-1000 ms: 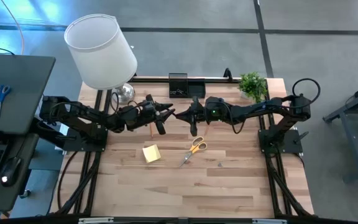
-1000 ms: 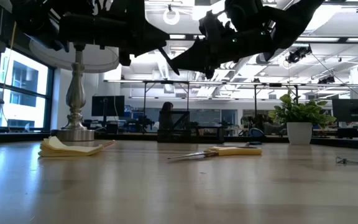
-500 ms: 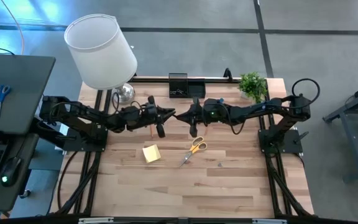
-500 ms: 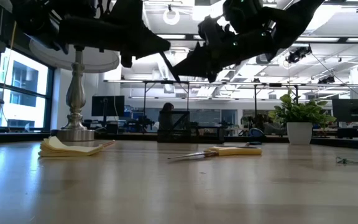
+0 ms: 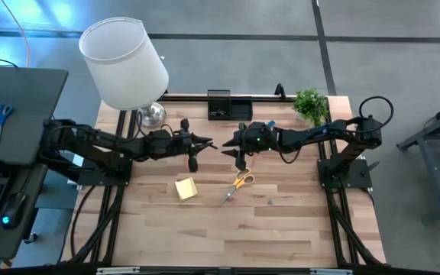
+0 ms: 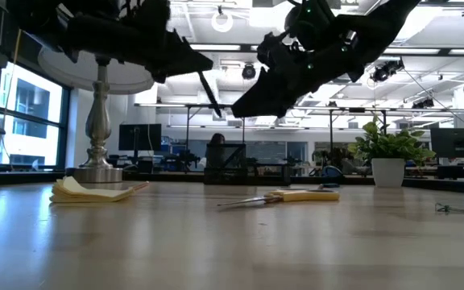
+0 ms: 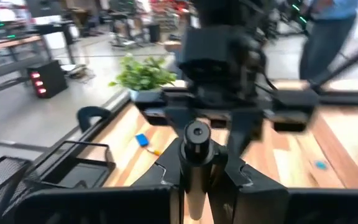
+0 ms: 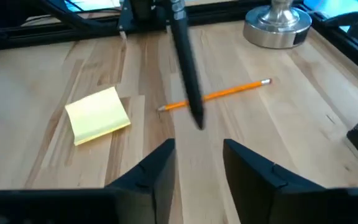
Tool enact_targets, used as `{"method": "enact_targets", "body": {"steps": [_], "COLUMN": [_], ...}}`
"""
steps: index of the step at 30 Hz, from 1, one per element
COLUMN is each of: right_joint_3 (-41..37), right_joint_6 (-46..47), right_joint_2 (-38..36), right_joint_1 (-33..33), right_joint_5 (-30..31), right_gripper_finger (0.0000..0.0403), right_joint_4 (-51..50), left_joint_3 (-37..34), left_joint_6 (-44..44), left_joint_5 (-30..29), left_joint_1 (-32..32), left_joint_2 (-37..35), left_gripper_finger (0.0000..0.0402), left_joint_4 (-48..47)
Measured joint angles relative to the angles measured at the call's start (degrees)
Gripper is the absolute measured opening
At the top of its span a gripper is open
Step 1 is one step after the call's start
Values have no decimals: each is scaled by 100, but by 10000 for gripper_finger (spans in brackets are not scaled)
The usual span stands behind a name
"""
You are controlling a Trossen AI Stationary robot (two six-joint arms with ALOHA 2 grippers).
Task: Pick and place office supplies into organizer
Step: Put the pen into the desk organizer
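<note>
nearby: lamp (image 5: 124, 65), plant (image 5: 310, 103), pencil (image 8: 216, 94) under pen (image 8: 185, 56).

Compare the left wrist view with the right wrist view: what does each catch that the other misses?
Only the left wrist view shows the plant and the blue eraser on the wood near it. Only the right wrist view shows the sticky-note pad, the orange pencil and the lamp base. Both show the black pen held in the shut left gripper, above the table.
</note>
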Motion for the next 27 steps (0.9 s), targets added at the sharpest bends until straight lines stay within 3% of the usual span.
{"method": "enact_targets", "body": {"steps": [6, 12, 17, 27], "right_joint_3": [5, 394, 824, 1322], "right_joint_6": [-504, -907, -1250, -1365], "right_joint_2": [-260, -577, -375, 420], "right_joint_1": [0, 62, 196, 420], "right_joint_5": [-56, -100, -827, -853], "right_gripper_finger": [141, 142, 141, 140], "right_joint_4": [86, 341, 530, 334], "left_joint_3": [141, 694, 776, 776], "left_joint_6": [595, 833, 820, 747], "left_joint_5": [820, 867, 1271, 1265], "left_joint_1": [0, 0, 0, 0], "left_joint_2": [-423, -396, -367, -367], "left_gripper_finger": [23, 23, 26, 23], "left_joint_4": [-1125, -2558, -2596, -2781]}}
